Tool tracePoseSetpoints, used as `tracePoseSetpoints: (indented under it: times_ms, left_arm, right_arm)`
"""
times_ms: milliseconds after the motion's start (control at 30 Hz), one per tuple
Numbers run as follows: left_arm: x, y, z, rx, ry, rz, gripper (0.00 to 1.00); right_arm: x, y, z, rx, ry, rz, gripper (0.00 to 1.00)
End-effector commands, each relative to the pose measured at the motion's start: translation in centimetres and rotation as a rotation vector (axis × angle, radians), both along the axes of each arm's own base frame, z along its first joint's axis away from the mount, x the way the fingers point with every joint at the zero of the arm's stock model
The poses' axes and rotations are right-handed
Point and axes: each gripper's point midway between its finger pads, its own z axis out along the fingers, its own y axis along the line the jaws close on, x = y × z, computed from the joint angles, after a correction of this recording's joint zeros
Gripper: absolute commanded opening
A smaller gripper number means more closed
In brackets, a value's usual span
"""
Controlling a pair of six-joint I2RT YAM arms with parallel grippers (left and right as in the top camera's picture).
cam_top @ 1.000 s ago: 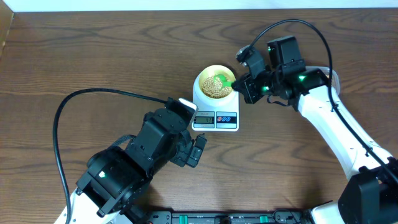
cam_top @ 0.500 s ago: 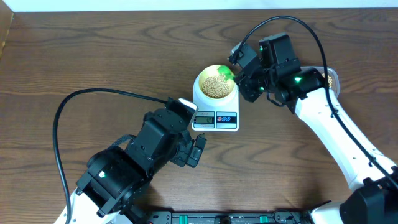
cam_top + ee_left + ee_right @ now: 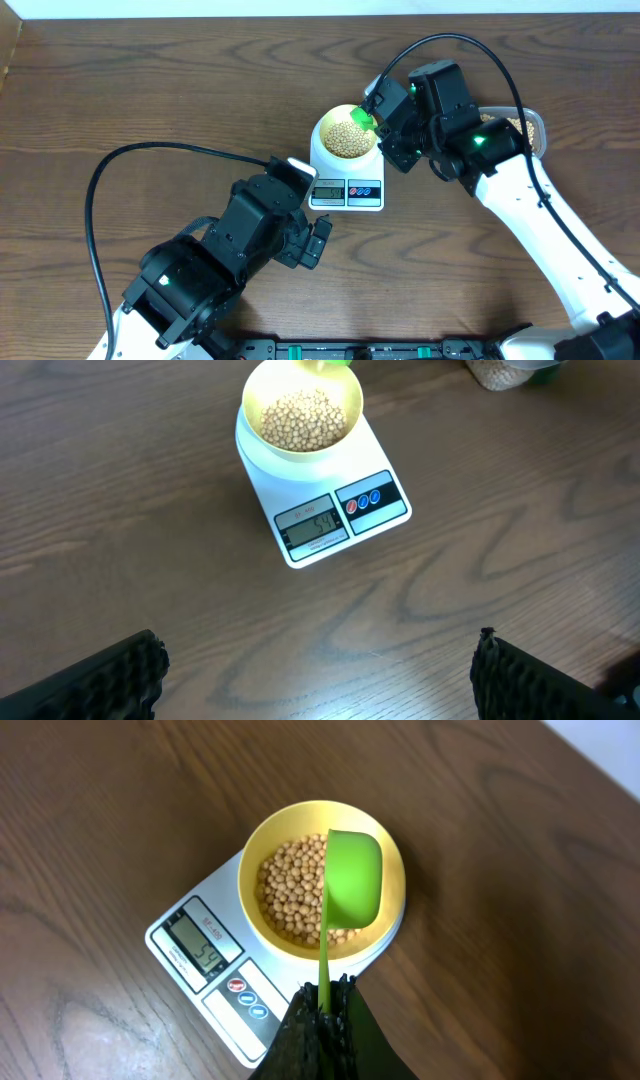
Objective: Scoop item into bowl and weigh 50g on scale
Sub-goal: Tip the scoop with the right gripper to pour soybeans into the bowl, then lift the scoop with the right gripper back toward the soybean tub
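A pale-yellow bowl point(image 3: 248, 880) point(image 3: 325, 128) point(image 3: 254, 400) stands on the white scale point(image 3: 225, 1015) point(image 3: 346, 203) point(image 3: 300, 550), filled with tan beans point(image 3: 288, 890) point(image 3: 347, 143) point(image 3: 305, 418). The scale's display point(image 3: 205, 952) reads 54. My right gripper point(image 3: 325, 1005) point(image 3: 385, 128) is shut on the thin handle of a green scoop point(image 3: 353, 878) point(image 3: 362, 117). The scoop's cup hangs over the right half of the bowl, and no beans show in it. My left gripper point(image 3: 318, 660) point(image 3: 318, 240) is open above bare table just in front of the scale, holding nothing.
A clear tub of beans point(image 3: 527, 125) point(image 3: 500, 372) sits to the right of the scale, mostly hidden behind my right arm in the overhead view. My left arm's black cable point(image 3: 100, 180) loops over the table on the left.
My right gripper has risen a little with the scoop, and the wrist has turned, keeping the cup over the bowl's right side. The left arm has not moved.
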Motion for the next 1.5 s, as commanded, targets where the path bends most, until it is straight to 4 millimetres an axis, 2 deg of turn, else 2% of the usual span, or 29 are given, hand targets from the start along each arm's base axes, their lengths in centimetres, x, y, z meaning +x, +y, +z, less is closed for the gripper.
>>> tracePoseSetpoints:
  times_ms: [0,300,400,433,567,700,767,900,967,1167,1467]
  left_arm:
    - [0.0,-0.1,0.7,-0.018,-0.008,0.000,0.99]
    - [0.0,-0.1,0.7,-0.018,-0.008,0.000,0.99]
    - [0.0,-0.1,0.7,-0.018,-0.008,0.000,0.99]
    - [0.0,-0.1,0.7,-0.018,-0.008,0.000,0.99]
    - [0.0,-0.1,0.7,-0.018,-0.008,0.000,0.99]
    - [0.0,-0.1,0.7,-0.018,-0.008,0.000,0.99]
    - [0.0,-0.1,0.7,-0.018,-0.008,0.000,0.99]
    - [0.0,-0.1,0.7,-0.018,-0.008,0.000,0.99]
    - [0.0,-0.1,0.7,-0.018,-0.008,0.000,0.99]
    - [0.0,-0.1,0.7,-0.018,-0.008,0.000,0.99]
    - [0.0,-0.1,0.7,-0.018,-0.008,0.000,0.99]
  right_arm:
    - [0.1,0.1,2.3,-0.007,-0.071,0.003,0.01]
    - [0.1,0.1,2.5,0.030,-0.048,-0.042,0.01]
    - [0.3,-0.5,2.8,0.046,-0.041,-0.100,0.01]
    - [0.6,-1.3,3.0,0.047,-0.042,-0.147,0.01]
    - [1.4,-6.4,4.1,0.004,-0.068,-0.367,0.01]
    - [1.4,-11.1,5.5,-0.012,-0.091,-0.520,0.01]
    - [1.1,-14.1,6.2,-0.021,-0.101,-0.613,0.01]
    - [0.8,-18.3,6.5,-0.049,-0.101,-0.730,0.01]
    - [0.6,-19.8,6.2,-0.061,-0.086,-0.769,0.01]
    - [0.0,-22.8,5.1,-0.050,-0.025,-0.895,0.01]
    - [0.3,-23.3,4.4,-0.005,0.010,-0.967,0.01]
